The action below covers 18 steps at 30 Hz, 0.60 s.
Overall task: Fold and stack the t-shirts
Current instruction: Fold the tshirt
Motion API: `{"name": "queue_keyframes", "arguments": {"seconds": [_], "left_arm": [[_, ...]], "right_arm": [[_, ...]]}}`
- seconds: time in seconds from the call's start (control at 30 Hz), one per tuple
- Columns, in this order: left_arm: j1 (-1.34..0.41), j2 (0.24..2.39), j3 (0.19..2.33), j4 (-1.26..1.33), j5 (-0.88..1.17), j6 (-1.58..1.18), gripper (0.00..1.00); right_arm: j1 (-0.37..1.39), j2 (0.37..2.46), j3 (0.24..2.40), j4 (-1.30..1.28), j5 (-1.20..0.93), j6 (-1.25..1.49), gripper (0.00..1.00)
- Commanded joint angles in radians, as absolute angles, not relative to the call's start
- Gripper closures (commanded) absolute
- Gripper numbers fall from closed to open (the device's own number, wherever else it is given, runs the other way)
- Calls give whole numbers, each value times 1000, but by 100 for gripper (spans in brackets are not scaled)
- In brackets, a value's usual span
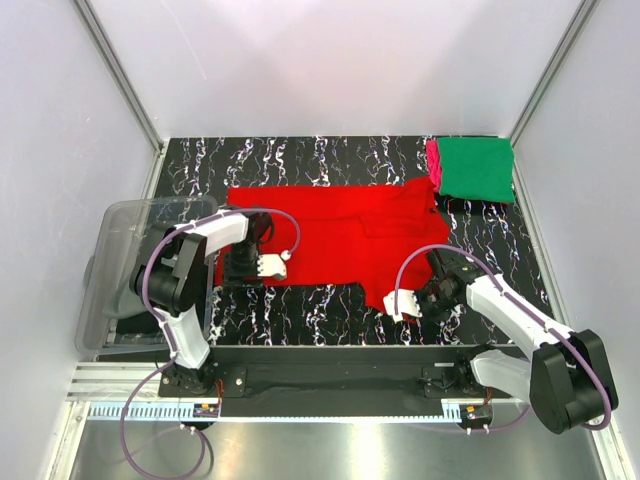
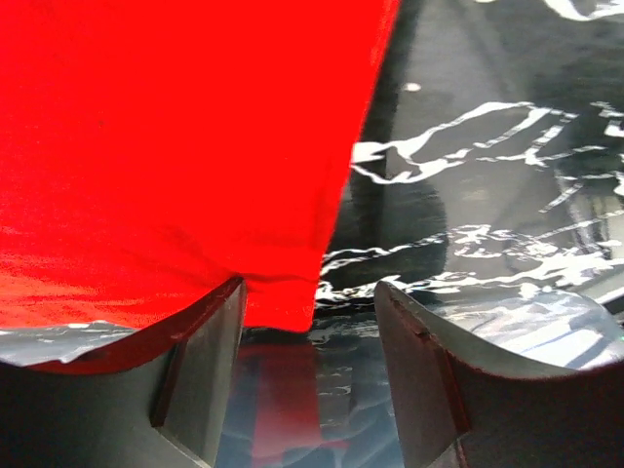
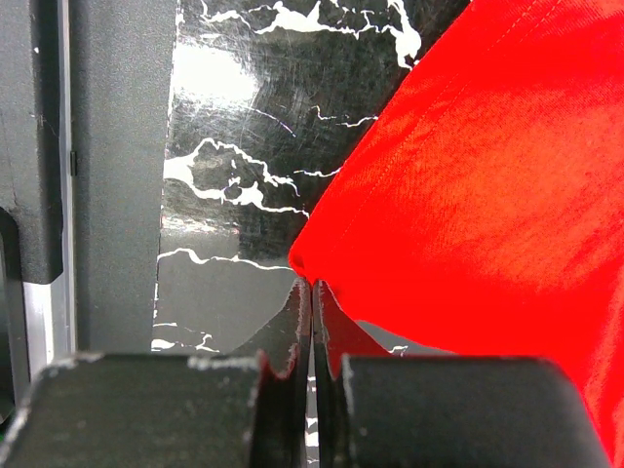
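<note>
Left gripper (image 2: 310,297), jaws parted, straddles the near-left hem corner of the red t-shirt (image 1: 330,235), spread flat with its long axis left-right; right gripper (image 3: 312,292) is clenched on its near-right corner, green t-shirt (image 1: 478,168) folded off its far-right corner.

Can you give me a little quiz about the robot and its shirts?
1. True or false: the right tool is pinching the red t-shirt.
2. Which one lies folded on top in the far right corner? A the green t-shirt, B a blue one, C a yellow one.
3. Fill in: the left tool has its jaws ____ at the red t-shirt's edge.
Key: 1 true; 2 A; 3 open.
</note>
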State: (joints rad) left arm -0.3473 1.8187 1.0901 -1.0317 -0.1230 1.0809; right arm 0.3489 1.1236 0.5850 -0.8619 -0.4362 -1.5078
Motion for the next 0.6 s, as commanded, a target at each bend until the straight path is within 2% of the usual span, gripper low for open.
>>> {"name": "queue_keyframes", "arguments": {"seconds": [0.0,0.13,0.2,0.27,0.3,0.4,0.5,0.57], "left_arm": [[-345,1816,1080,-944,-179,1065,39],[-345,1819,1049,-911,-216,1055,42],[-344,1821,1040,-900,-221,1055,49],[-344,1822,1025,-897,-219,1048,59],[-344,1825,1020,-899,-219,1046,73],[-344,1829,1014,-899,-215,1037,93],[-351,1818,1011,-902,-206,1031,95],[-362,1806,1003,-905,-199,1034,90]], "right_arm": [[356,1118,598,-874,-430,-1483,100],[356,1121,598,-874,-426,-1480,100],[356,1124,597,-874,-417,-1479,100],[356,1124,595,-874,-410,-1476,100],[356,1121,595,-876,-403,-1470,100],[354,1108,586,-876,-397,-1457,100],[356,1086,580,-876,-385,-1437,100],[354,1075,574,-879,-376,-1427,100]]}}
